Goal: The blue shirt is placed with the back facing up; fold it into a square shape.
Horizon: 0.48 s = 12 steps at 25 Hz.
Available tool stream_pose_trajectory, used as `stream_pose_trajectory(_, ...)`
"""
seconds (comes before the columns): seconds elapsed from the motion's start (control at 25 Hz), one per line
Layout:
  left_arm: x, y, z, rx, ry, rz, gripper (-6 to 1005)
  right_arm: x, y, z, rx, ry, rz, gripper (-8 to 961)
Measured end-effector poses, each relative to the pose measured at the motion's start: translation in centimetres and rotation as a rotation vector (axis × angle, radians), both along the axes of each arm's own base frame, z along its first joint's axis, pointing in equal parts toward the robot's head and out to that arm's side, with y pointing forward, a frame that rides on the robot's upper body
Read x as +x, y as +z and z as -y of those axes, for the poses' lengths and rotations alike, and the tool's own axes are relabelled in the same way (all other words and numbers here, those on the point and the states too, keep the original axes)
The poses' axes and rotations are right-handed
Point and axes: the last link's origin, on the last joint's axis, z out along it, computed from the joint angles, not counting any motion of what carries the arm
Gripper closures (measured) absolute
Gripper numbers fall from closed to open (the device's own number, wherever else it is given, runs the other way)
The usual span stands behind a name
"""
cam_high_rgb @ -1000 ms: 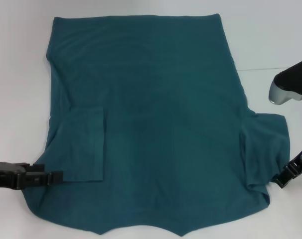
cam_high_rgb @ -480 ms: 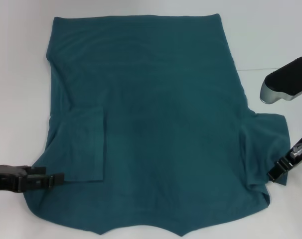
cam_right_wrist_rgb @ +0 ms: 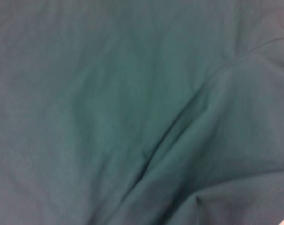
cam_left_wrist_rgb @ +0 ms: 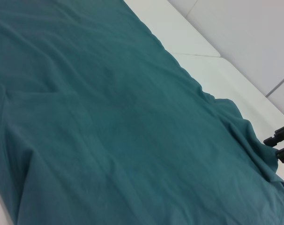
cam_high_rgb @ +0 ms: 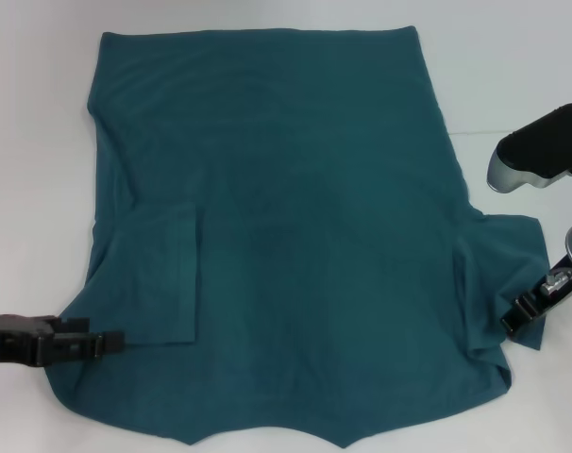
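The shirt [cam_high_rgb: 286, 236] lies spread flat over most of the white table [cam_high_rgb: 513, 85], plain side up, its straight hem toward the far edge and its collar end at the near edge. The cloth is dark teal all over (no lettering shows). The sleeve on the robot's left is folded in over the body, its cuff making a straight vertical line. The sleeve on the right sticks out toward the table's right edge, rumpled, with a crease where it joins the body.

The left gripper [cam_high_rgb: 111, 342] is near the table's near-left corner, reaching in level from the left edge, its dark tips over the folded sleeve's lower corner on the shirt's border. I cannot tell whether it is clamped on the cloth or loose.

The right gripper [cam_high_rgb: 517, 319] comes down at a slant near the table's right edge, tips at the outer hem of the right sleeve. In the left wrist view its two dark fingers [cam_left_wrist_rgb: 280, 140] stand slightly apart right at the cloth's edge; whether any cloth lies between them is unclear. The right wrist view shows only teal cloth and a seam.
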Motion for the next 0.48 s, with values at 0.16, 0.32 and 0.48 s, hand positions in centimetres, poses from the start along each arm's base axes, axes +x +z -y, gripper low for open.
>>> stream_pose_trajectory(0.16,0.00,0.00,0.00,0.000,0.000,0.000,153,0.27,0.00,0.14,0.012,-0.005,-0.006,298)
stream_pose_trajectory(0.32,0.02,0.09,-0.07,0.001,-0.002,-0.002,153,0.32,0.04,0.14,0.018,-0.006,-0.011,469)
stream_pose_trajectory(0.48,0.09,0.10,-0.14,0.001,-0.005,-0.002,154,0.05,-0.20,-0.01,0.026,0.008,-0.017,634)
